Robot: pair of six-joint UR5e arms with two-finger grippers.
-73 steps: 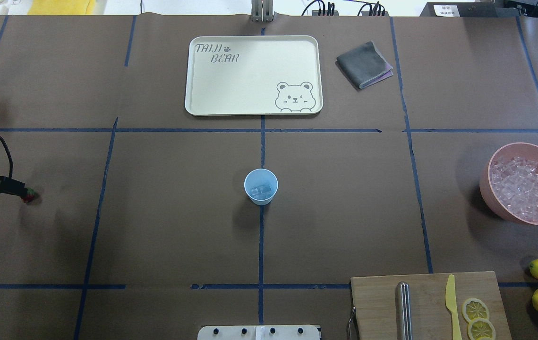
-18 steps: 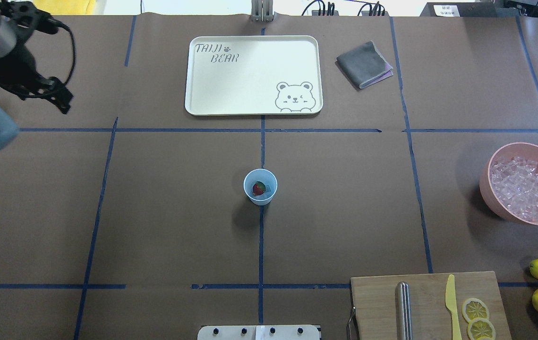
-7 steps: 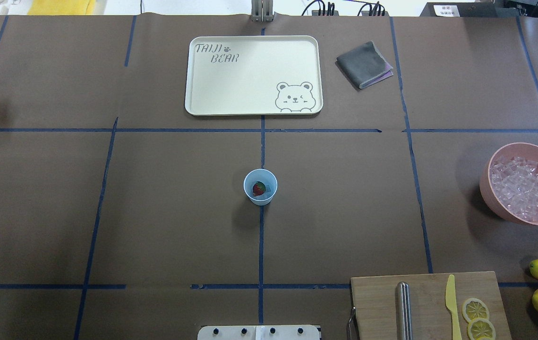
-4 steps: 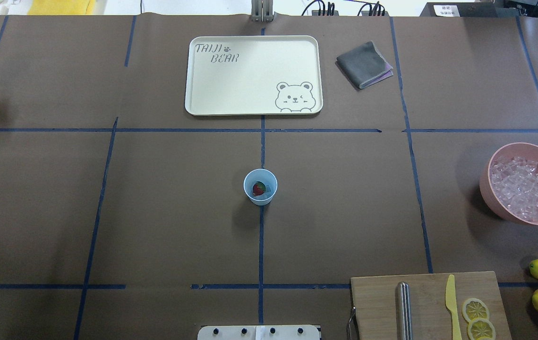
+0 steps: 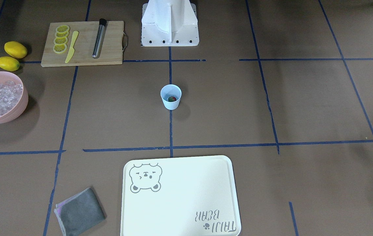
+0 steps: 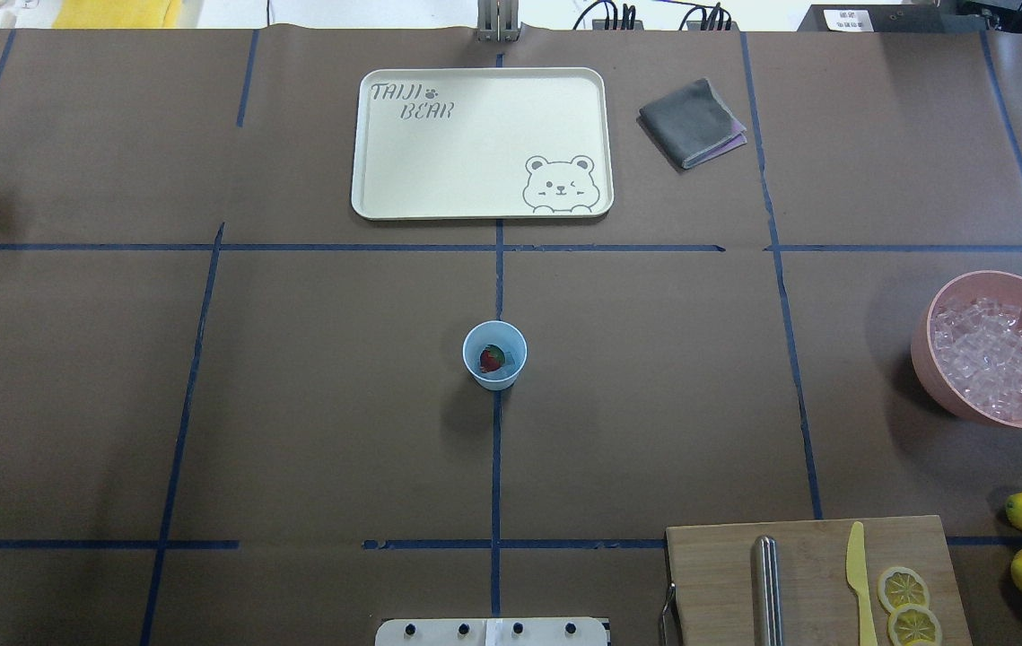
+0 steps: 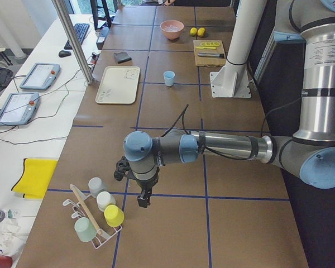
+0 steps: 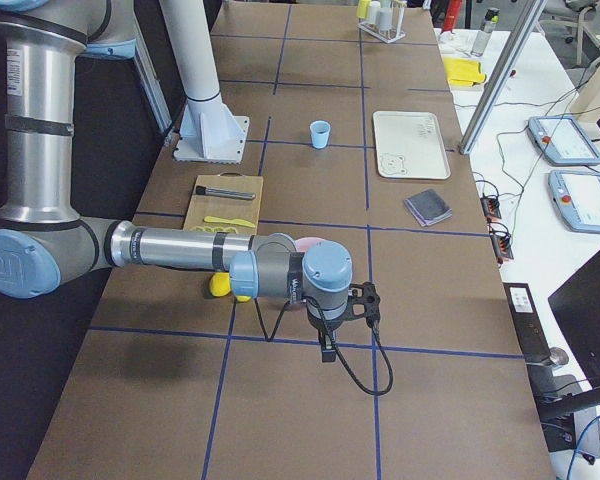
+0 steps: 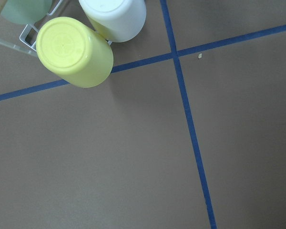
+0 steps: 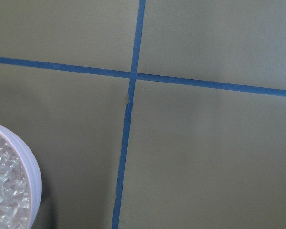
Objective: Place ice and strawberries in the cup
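Cup (image 6: 494,355) far from left claw (image 7: 143,202)

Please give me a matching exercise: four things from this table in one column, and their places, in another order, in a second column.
Things:
1. strawberry
2. heap of ice cubes
3. lemon slices
4. grey cloth

Places:
A. on the wooden board
B. beside the tray
C. in the cup
D. in the pink bowl

Pairs: 1-C, 2-D, 3-A, 4-B.
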